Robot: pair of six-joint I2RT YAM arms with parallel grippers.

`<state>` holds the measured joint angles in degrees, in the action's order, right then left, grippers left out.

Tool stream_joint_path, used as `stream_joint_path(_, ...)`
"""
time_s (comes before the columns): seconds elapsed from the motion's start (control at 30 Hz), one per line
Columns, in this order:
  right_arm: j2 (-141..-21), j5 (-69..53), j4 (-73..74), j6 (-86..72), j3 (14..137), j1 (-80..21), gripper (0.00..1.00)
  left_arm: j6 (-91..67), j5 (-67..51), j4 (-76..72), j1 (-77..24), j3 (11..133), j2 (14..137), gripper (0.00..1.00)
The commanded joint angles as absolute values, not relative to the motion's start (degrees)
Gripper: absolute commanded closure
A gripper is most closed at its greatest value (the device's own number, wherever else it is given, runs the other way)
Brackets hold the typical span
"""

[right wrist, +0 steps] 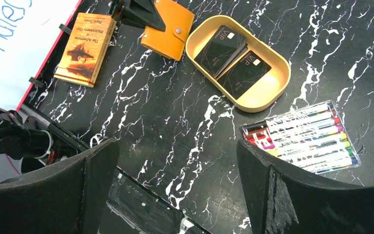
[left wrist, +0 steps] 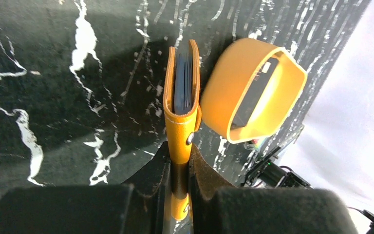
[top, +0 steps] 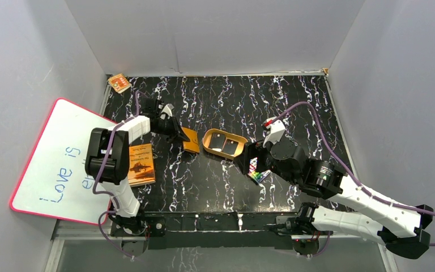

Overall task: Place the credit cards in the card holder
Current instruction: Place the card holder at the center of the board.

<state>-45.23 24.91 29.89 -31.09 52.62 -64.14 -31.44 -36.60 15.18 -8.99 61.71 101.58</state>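
Overhead view: left end effector [top: 177, 136] is out over the left half of the desk [top: 294, 107], clamped on the card holder [top: 191, 140]. The tan oval tray [top: 205, 142] is just beside the holder on its right. The right end effector [top: 249, 160] hangs high near the tray's near-right end and hides most of a marker pack [top: 256, 174].

Left wrist view only: the holder shows edge-on, standing on its edge rather than flat. Both orange covers are pinched narrowly between the two black fingers [left wrist: 151, 170] at the snap end, metal stud facing out. The covers gape a little at the far end, with dark blue lining between them. I cannot tell whether a card is inside.

Right wrist view only: this end effector's jaws stand wide apart with nothing between them, only bare desk below. The tray's contents are plain from here: more than two black credit cards [right wrist: 220, 44], a fanned stack with several edges showing beside another card, "VIP" legible on the nearer one. None of these is in the holder. The marker pack is clear-cased, coloured pens in a row, near the tray's right side but not touching it.

Also on the desk: an orange printed booklet [right wrist: 85, 48] lying flat left of the holder. A red-rimmed whiteboard [top: 56, 164] with blue handwriting leans at the left edge.
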Motion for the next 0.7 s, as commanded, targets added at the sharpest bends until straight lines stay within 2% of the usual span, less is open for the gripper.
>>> stream_joint_path(0.0, -44.62, 24.21, 26.77, -30.71, 52.23, -64.16, 0.02, -27.54, -33.49, 20.01, -8.8, 67.07, 104.14, 1.0)
stream_joint_path(0.2, -44.91, 23.88, 27.25, -31.24, 52.36, -64.16, 0.02, -25.95, -31.6, 20.62, -8.61, 71.55, 108.7, 1.0)
stream_joint_path(0.4, -44.63, 24.81, 27.45, -31.2, 52.56, -64.16, 0.02, -25.59, -30.5, 20.39, -8.36, 69.51, 109.53, 1.0)
stream_joint_path(0.47, -44.88, 24.96, 27.17, -31.12, 52.58, -64.16, 0.02, -25.78, -28.82, 20.39, -8.19, 68.77, 109.37, 0.96)
stream_joint_path(0.57, -45.49, 24.86, 27.16, -31.02, 53.05, -64.1, 0.01, -26.42, -25.78, 19.95, -8.08, 67.37, 108.59, 0.82)
stream_joint_path(0.67, -45.65, 24.87, 27.25, -31.02, 53.1, -64.16, 0.01, -26.37, -24.26, 19.94, -8.09, 66.45, 108.22, 0.77)
